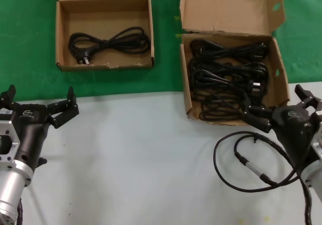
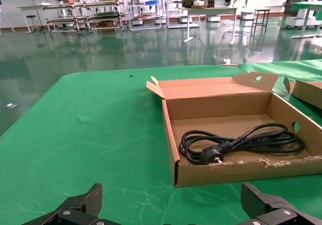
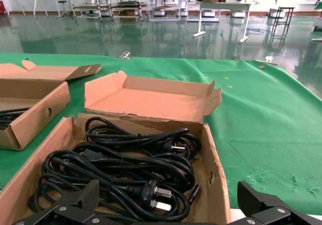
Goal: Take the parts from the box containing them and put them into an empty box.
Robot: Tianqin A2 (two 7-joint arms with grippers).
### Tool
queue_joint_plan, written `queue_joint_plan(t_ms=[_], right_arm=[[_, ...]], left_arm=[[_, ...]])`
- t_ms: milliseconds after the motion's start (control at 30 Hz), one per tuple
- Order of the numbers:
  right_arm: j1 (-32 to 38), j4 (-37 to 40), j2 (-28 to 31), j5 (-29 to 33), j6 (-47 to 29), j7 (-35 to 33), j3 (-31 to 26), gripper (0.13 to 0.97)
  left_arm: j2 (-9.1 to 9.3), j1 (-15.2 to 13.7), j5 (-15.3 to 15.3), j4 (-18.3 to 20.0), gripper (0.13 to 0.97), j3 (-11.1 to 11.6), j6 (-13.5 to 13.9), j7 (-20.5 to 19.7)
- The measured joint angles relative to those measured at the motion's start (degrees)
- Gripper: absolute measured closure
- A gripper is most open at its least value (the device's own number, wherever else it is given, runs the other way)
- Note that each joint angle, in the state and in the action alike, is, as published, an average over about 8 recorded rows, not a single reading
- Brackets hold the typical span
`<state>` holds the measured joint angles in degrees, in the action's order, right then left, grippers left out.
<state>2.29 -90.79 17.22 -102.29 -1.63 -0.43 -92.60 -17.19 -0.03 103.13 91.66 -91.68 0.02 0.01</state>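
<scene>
- right gripper (image 1: 287, 106) spread wide, holding nothing, at the near edge of the full box (image 1: 186, 91)
- power cords (image 1: 229, 76) piled in that box, plugs showing
- left gripper (image 1: 40, 104) also wide, hovering over grey table (image 1: 141, 159), short of the other box (image 1: 105, 65)
- one cord (image 1: 108, 43) lies inside it

Head camera looking steeply down on both boxes, left wrist camera low, facing the left box (image 2: 226, 129), right wrist camera low – close over the full box (image 3: 211, 154), left box's corner shared.
</scene>
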Motion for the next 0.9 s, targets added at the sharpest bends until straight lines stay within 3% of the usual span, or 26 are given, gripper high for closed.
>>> queue_joint_plan(t_ms=[900], right_arm=[[0.00,0.00,0.00,0.00,0.00,0.00,0.00,0.129]], left_arm=[[0.00,0.00,0.00,0.00,0.132,0.00,0.00,0.00]])
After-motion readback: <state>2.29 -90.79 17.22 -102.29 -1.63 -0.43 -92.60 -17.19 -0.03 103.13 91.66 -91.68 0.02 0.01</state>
